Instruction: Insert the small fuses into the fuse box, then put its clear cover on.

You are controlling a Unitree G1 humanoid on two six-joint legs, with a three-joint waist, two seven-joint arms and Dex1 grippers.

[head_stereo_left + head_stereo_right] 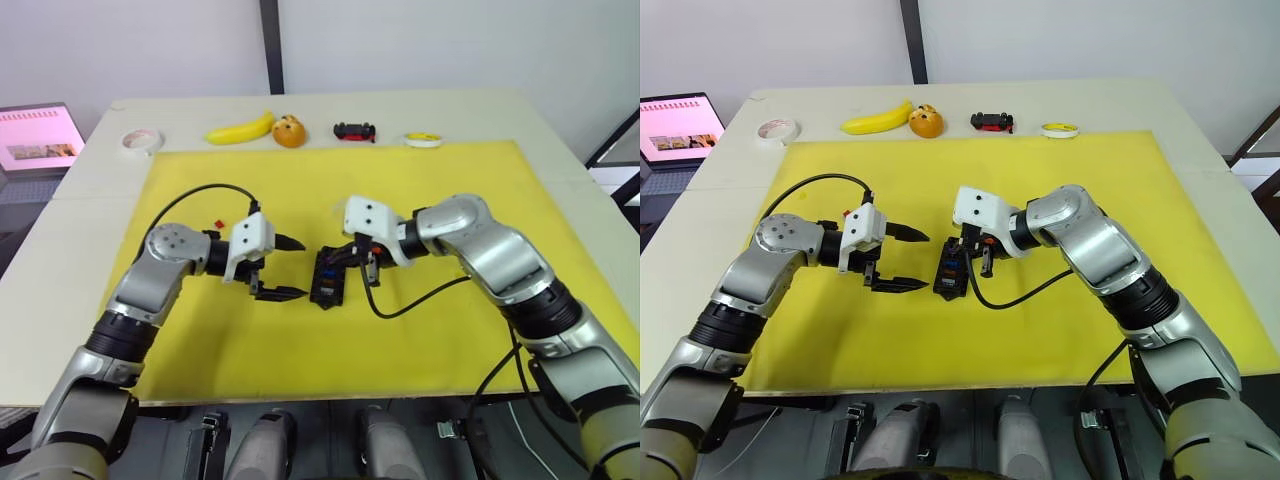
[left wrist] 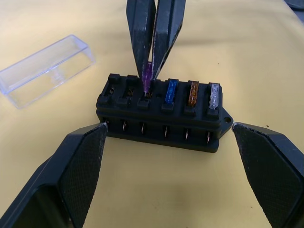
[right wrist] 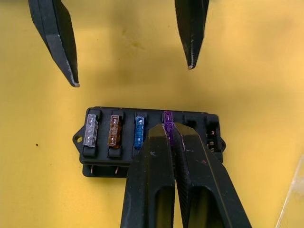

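The black fuse box [image 1: 328, 285] lies on the yellow mat [image 1: 450, 330] between my two grippers. Blue [image 2: 171, 90], orange-brown [image 2: 193, 91] and grey [image 2: 213, 96] fuses stand in one row of its slots. My right gripper [image 3: 168, 127] is shut on a purple fuse [image 2: 147, 77], whose lower end is at the slot beside the blue one. My left gripper [image 1: 298, 268] stands open just left of the box, one finger [image 2: 80, 166] on each side of its near face, not touching it. The clear cover [image 2: 45, 69] lies on the mat behind the box. A red fuse [image 1: 219, 222] lies loose on the mat behind my left wrist.
Along the table's far edge sit a tape roll [image 1: 140, 140], a banana [image 1: 240, 130], an orange ball [image 1: 289, 131], a black-and-red toy car [image 1: 355, 131] and a yellow-and-white lid [image 1: 423, 139]. A laptop [image 1: 40, 138] stands beyond the table's left edge.
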